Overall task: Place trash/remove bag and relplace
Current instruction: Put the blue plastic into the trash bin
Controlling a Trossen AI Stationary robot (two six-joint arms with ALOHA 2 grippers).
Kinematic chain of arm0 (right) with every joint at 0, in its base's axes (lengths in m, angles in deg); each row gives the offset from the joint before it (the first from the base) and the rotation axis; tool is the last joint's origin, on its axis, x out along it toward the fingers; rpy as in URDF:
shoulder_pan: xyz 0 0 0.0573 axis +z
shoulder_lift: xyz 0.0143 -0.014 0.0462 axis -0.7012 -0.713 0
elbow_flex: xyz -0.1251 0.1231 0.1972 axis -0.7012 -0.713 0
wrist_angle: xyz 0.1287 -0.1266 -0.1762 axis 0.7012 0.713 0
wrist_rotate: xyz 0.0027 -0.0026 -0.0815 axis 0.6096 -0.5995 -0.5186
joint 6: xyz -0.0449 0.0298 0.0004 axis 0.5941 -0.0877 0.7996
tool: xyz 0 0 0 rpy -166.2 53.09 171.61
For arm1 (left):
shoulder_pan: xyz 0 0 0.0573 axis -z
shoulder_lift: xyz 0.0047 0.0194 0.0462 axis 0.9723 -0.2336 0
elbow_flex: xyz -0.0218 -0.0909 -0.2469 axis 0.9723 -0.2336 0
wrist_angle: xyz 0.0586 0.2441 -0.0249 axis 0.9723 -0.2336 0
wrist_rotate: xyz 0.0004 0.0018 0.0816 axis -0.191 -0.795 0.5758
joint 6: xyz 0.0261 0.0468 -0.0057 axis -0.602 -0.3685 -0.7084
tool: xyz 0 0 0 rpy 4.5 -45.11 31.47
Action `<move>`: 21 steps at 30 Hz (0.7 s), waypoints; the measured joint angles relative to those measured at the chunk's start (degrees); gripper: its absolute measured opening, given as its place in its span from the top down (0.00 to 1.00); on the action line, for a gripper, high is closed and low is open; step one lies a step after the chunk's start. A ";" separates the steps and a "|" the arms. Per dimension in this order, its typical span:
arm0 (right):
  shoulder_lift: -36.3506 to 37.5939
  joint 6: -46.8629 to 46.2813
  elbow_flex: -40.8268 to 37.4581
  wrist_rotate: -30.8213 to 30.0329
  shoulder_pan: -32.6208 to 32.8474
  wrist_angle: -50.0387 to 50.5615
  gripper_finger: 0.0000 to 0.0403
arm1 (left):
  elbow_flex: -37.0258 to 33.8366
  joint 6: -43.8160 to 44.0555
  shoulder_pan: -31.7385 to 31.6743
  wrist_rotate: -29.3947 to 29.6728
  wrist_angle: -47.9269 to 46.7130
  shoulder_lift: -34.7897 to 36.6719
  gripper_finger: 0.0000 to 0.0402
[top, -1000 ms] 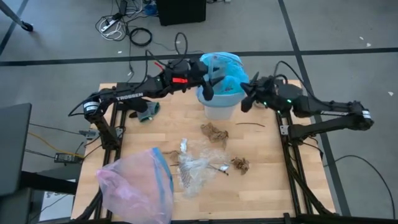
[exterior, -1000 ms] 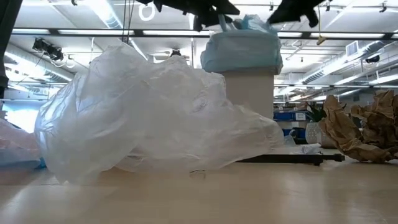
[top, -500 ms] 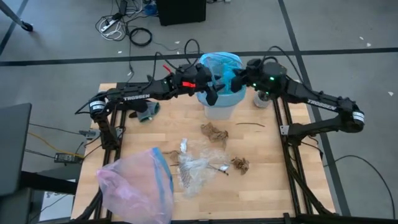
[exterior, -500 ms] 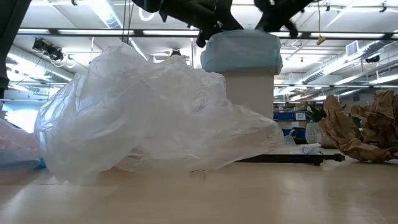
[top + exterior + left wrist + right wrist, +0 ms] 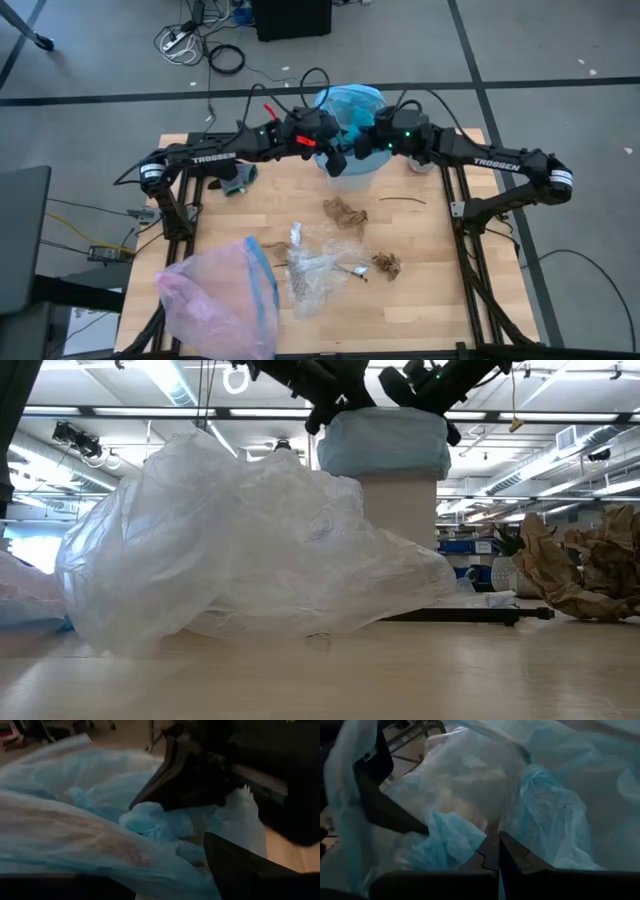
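Now both arms have closed in over the bin mouth: right end effector (image 5: 368, 146) looks pinched shut on the bag (image 5: 352, 103), left end effector (image 5: 335, 158) open at the near rim. Liner removal prob starting. Trash (image 5: 318, 268) lies on the bench (image 5: 440, 300), well below them. Arm lettering: TROSSEN.

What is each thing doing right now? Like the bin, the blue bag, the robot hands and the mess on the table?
bin: upright, lined.
blue bag: in the bin, rim folded over its top.
left gripper: at the bin's rim, open.
right gripper: over the bin mouth, shut.
brown paper clumps: loose on the table.
clear wrappers: crumpled on the table.
pink bag: lying at the table's corner.
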 joint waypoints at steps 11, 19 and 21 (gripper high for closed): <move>6.13 2.39 -0.23 0.02 3.55 -0.09 0.98 | 11.43 -10.11 0.80 3.47 -16.47 -0.50 0.46; 11.83 2.46 -0.23 -0.33 4.46 -0.28 0.78 | 13.30 -10.46 1.06 3.44 -16.74 -0.50 0.46; 13.22 2.51 -0.23 -1.26 4.56 -0.29 0.73 | 13.30 -10.36 1.08 3.45 -16.32 -0.50 0.46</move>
